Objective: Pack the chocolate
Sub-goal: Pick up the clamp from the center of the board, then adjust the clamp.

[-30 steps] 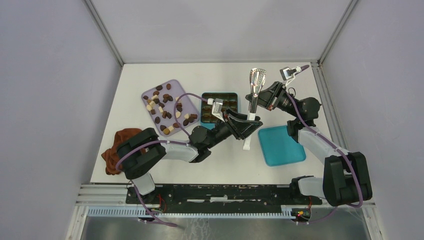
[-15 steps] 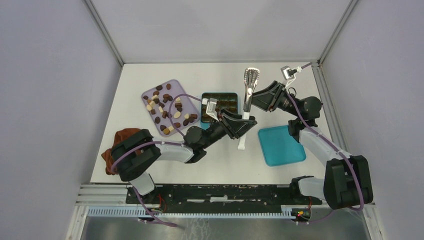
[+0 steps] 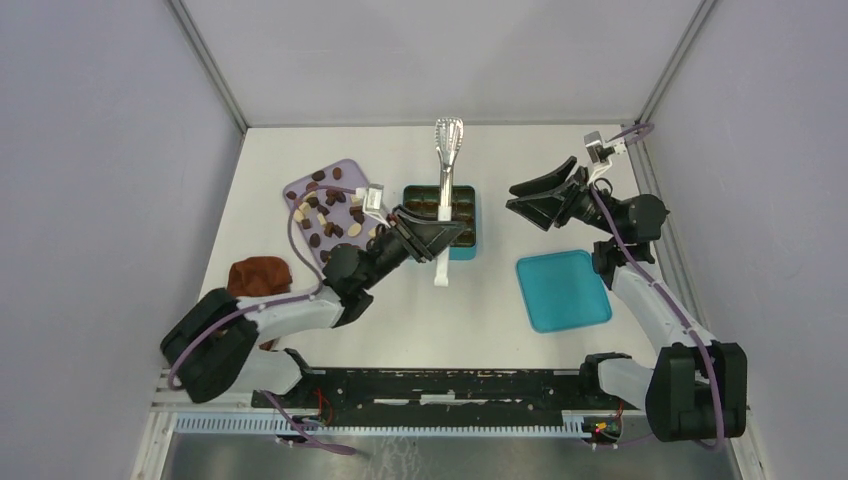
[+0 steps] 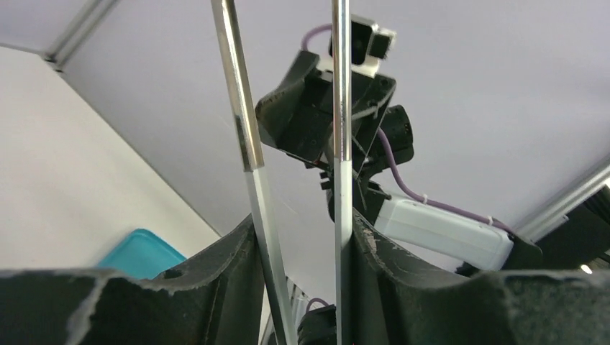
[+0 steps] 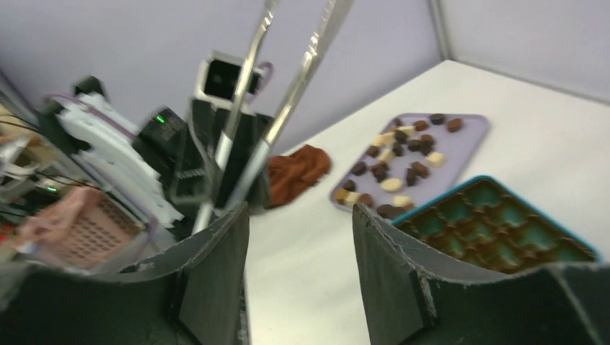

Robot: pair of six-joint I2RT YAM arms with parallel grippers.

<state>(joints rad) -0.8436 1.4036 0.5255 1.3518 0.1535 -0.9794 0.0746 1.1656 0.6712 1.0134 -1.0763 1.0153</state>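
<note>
Tongs (image 3: 444, 176) clenched in left hand (image 3: 436, 236) above teal box (image 3: 471, 218); right hand (image 3: 518, 197) released; chocolate (image 3: 318, 210) on lilac tray (image 3: 348, 168).

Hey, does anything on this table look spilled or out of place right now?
Nothing is spilled: the loose chocolate sits on the lilac tray. Only the brown cloth looks odd, crumpled near the table's left edge.

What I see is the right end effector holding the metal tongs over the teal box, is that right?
Not quite. The left end effector holds the metal tongs over the teal box. The right end effector stands open and apart from them. The top external view shows it.
</note>
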